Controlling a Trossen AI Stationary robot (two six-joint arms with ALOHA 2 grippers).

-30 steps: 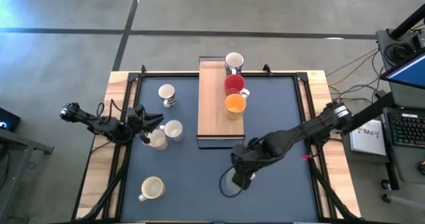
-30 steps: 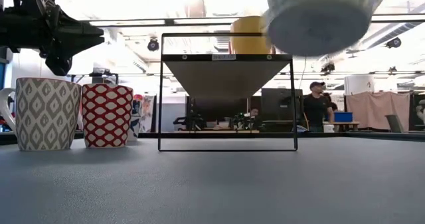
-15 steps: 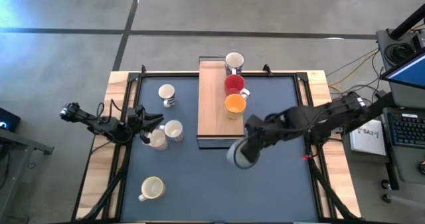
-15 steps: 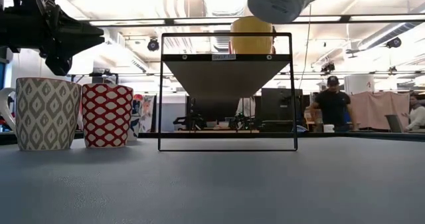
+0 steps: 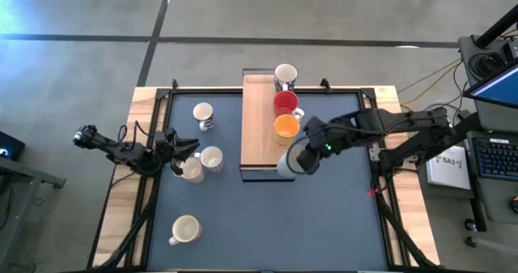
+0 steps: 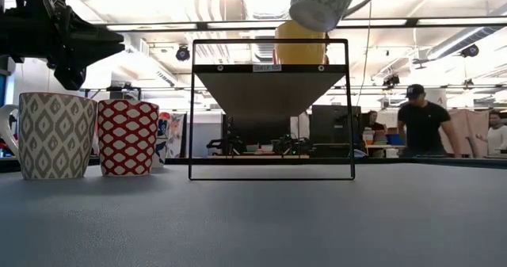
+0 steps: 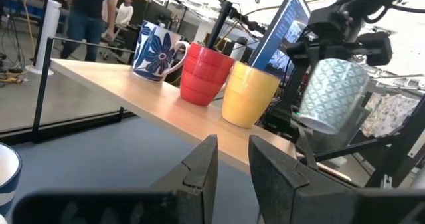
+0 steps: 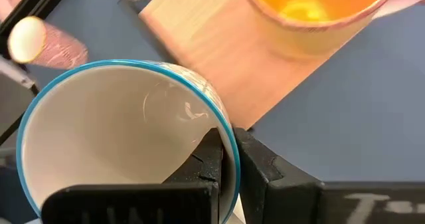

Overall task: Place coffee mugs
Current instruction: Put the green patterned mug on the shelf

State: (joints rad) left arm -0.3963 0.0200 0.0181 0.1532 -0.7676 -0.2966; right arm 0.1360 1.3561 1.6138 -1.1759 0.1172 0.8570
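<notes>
While the right gripper (image 5: 310, 147) pinches the rim of a pale blue mug (image 5: 290, 163) in the air, the wooden shelf (image 5: 257, 127) lies just beside it, free past the orange mug (image 5: 286, 127). Far off, the left gripper (image 5: 174, 146) waits slightly open.

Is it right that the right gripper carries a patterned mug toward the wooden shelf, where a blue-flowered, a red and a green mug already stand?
Not quite: the third mug on the wooden shelf is orange, not green, as the high view shows. The rest holds: the right gripper carries the patterned mug, with blue-flowered and red mugs there.
</notes>
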